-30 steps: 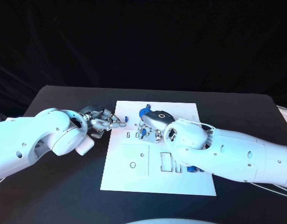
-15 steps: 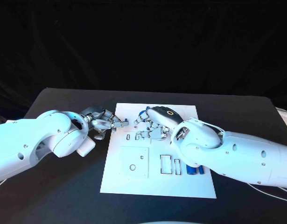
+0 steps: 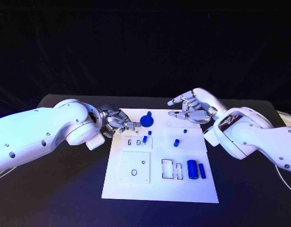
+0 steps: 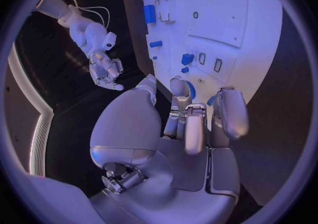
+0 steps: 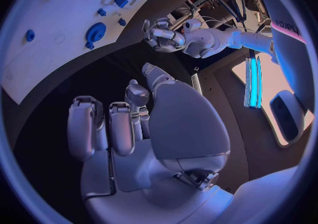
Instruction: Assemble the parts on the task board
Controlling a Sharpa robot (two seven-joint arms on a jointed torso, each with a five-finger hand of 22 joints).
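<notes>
The white task board (image 3: 135,187) lies in the middle of the table. On it are a round blue gear-like part (image 3: 147,119), some small blue parts (image 3: 176,142) around the middle, and two blue cylinders (image 3: 191,169) near the right edge. My left hand (image 3: 120,124) sits at the board's far left edge, fingers half curled toward the gear (image 4: 191,88), with nothing seen in them. My right hand (image 3: 193,108) hangs above the board's far right corner, fingers spread and holding nothing. The right wrist view shows the board (image 5: 40,67) with the gear (image 5: 96,33) beyond my right hand (image 5: 126,128).
Black table (image 3: 57,189) surrounds the board on all sides. Rectangular slots (image 3: 168,169) and a square plate outline (image 3: 135,166) mark the board's near half. Both white forearms reach in over the table's sides.
My right hand has lifted off the middle of the board and drawn back to its far right corner, uncovering the small parts and cylinders. My left hand edged slightly toward the gear.
</notes>
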